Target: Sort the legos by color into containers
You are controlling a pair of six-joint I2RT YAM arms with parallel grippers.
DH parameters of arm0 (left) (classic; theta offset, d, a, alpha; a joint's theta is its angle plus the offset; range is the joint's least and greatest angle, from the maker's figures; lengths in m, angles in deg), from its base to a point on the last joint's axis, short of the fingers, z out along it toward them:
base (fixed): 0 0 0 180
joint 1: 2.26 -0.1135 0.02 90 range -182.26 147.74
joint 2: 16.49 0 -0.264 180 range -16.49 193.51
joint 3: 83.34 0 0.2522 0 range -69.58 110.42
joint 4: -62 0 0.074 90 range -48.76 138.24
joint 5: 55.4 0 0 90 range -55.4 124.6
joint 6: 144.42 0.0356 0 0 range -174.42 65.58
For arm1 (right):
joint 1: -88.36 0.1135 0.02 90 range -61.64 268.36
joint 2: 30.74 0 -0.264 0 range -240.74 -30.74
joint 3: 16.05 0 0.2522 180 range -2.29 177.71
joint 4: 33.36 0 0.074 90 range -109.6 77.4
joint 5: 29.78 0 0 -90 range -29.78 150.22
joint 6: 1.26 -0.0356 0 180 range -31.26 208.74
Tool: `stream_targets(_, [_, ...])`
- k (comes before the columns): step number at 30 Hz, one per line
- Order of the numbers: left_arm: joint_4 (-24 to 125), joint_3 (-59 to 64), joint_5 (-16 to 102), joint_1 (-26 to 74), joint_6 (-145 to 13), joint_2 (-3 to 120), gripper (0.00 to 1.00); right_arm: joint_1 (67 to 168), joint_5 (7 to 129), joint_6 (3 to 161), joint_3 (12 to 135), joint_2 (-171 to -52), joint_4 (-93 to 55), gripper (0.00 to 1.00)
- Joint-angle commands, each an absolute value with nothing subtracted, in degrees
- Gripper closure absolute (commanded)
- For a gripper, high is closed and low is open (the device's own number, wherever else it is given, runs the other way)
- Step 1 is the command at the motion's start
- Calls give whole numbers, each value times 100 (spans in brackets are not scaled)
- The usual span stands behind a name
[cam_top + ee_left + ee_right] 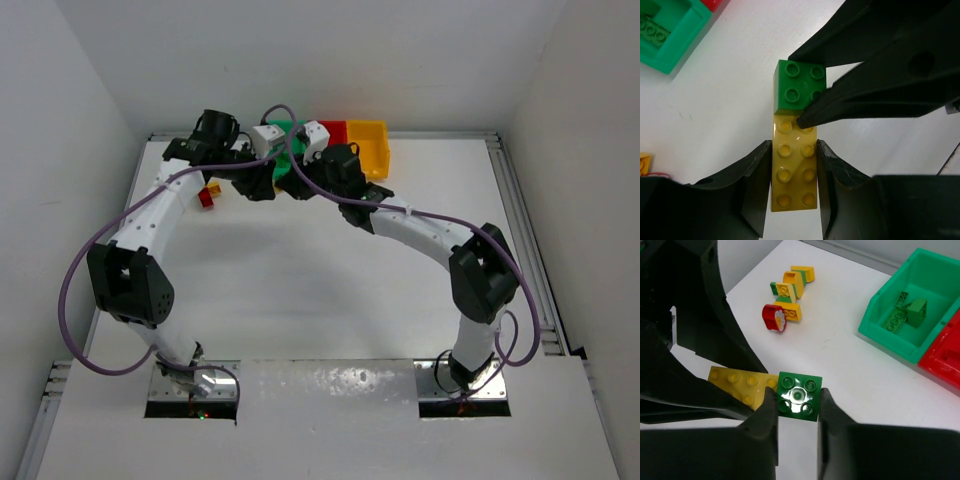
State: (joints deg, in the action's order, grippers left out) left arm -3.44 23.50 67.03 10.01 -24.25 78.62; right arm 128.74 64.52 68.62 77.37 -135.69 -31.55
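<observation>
My left gripper is shut on a long yellow lego, one finger on each long side. A square green lego touches its far end. My right gripper is shut on that green lego, with the yellow lego beside it. In the top view both grippers, left and right, meet in front of the green bin, and they hide the two legos. The red bin and yellow bin stand to its right.
A small pile of yellow, green and red legos lies on the table to the left. The green bin holds a few green legos. The red bin's corner adjoins it. White walls enclose the table.
</observation>
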Motion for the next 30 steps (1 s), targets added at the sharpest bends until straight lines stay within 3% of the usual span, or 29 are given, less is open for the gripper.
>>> stream_targets(1, [-142,2456,6783,1049,-2349,7693,100,12932,6436,6887,7954,-13595,-3226,100])
stream_targets(19, [499,1585,5395,1049,-2848,7773,100,12783,5319,6747,8261,-13594,-3648,100])
stream_targets(22, [728,1647,4614,1022,-3252,7764,100,12747,5153,6738,8384,-13744,-3621,100])
stream_targets(26, [974,1796,3594,768,-3763,7764,100,12642,4837,6817,9312,-14681,-3709,100])
stream_targets(30, [966,1911,3680,460,-3975,7755,100,12545,4827,6948,10798,-15869,-3692,100])
